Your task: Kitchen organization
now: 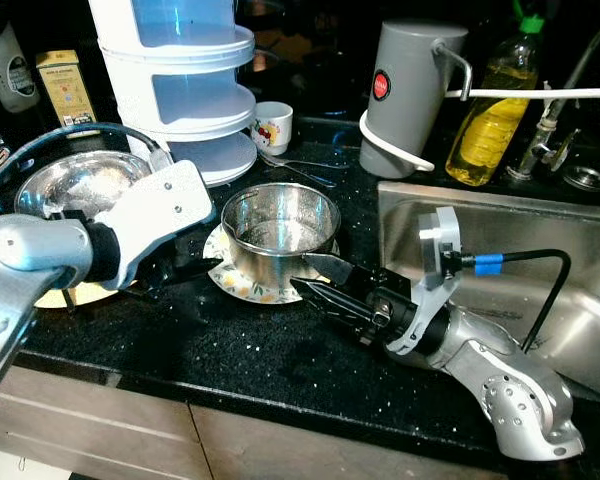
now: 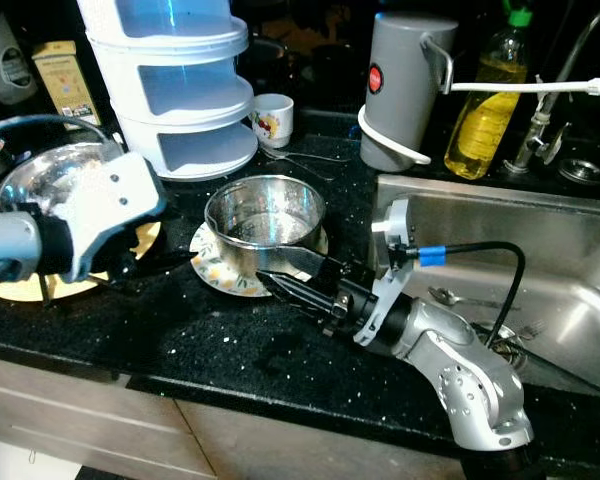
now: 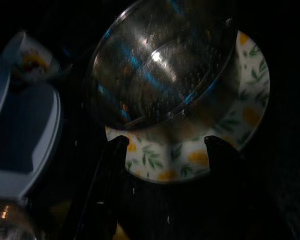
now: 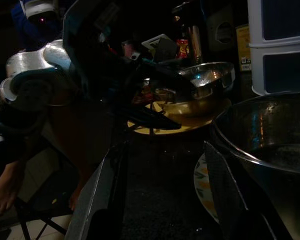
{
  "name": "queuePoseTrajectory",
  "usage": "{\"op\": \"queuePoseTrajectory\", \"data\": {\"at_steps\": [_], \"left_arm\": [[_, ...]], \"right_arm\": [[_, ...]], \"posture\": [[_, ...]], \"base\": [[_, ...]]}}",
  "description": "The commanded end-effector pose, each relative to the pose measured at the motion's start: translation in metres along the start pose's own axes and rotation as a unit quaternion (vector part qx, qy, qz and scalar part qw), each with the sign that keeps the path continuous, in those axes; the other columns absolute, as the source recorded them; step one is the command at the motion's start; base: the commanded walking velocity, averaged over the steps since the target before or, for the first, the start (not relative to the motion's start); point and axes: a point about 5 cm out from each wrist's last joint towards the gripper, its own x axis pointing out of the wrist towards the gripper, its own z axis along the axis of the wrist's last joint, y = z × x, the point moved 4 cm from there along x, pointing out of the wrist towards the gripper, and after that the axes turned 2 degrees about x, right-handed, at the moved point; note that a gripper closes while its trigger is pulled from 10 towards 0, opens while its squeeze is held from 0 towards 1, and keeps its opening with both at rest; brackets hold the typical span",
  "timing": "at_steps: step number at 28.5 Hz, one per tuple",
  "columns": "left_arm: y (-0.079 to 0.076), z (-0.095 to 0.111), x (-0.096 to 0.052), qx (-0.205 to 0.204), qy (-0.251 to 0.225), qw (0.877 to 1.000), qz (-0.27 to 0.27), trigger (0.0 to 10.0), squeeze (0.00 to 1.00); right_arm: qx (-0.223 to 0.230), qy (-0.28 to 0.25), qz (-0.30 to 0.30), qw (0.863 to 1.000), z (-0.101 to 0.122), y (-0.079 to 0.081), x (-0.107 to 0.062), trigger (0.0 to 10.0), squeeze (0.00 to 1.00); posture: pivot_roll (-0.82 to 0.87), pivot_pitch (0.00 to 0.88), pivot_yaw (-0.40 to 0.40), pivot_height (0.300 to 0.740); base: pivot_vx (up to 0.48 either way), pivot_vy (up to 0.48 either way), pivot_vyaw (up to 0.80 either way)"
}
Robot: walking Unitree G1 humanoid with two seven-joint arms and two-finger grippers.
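On the speckled black surface, beside the steel sink cut off at the frame edge, a shiny round steel pot is sitting on a leaf-patterned white plate. Left gripper and right gripper are flanking it, jaws spread, pinching nothing. Dark wrist views are showing the left gripper's fingers just short of the plate's rim.

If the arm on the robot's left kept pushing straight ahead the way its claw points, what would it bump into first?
Most likely the steel pot: the left gripper is open, its fingers aimed over the plate's near rim, with the steel pot standing on it just beyond.
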Motion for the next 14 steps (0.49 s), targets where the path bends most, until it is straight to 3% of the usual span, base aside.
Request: {"op": "queuePoseTrajectory", "data": {"at_steps": [1, 6, 10, 14], "left_arm": [[0.000, 0.003, 0.007, 0.012, -0.014, 1.000, -0.006, 10.0, 0.00], [-0.007, -0.004, 0.020, 0.001, -0.025, 0.998, -0.053, 10.0, 0.00], [-0.016, -0.024, 0.027, 0.002, 0.008, 0.994, -0.105, 10.0, 0.00], [-0.020, -0.030, 0.028, 0.002, 0.017, 0.991, -0.133, 10.0, 0.00]], "right_arm": [[0.003, 0.012, 0.004, 1.000, -0.004, 0.002, 0.000, 10.0, 0.00], [0.004, 0.015, 0.010, 1.000, -0.005, 0.004, 0.001, 10.0, 0.00], [0.000, 0.017, 0.011, 1.000, -0.004, 0.005, 0.001, 10.0, 0.00], [-0.002, 0.015, 0.009, 1.000, -0.003, 0.005, 0.001, 10.0, 0.00]], "posture": [[-0.05, 0.000, -0.054, 0.740], [-0.05, 0.000, -0.047, 0.740], [-0.07, 0.000, -0.032, 0.740], [-0.07, 0.000, -0.031, 0.740]], "base": [[0.000, 0.000, 0.00], [0.000, 0.000, 0.00], [0.000, 0.000, 0.00], [0.000, 0.000, 0.00]]}}
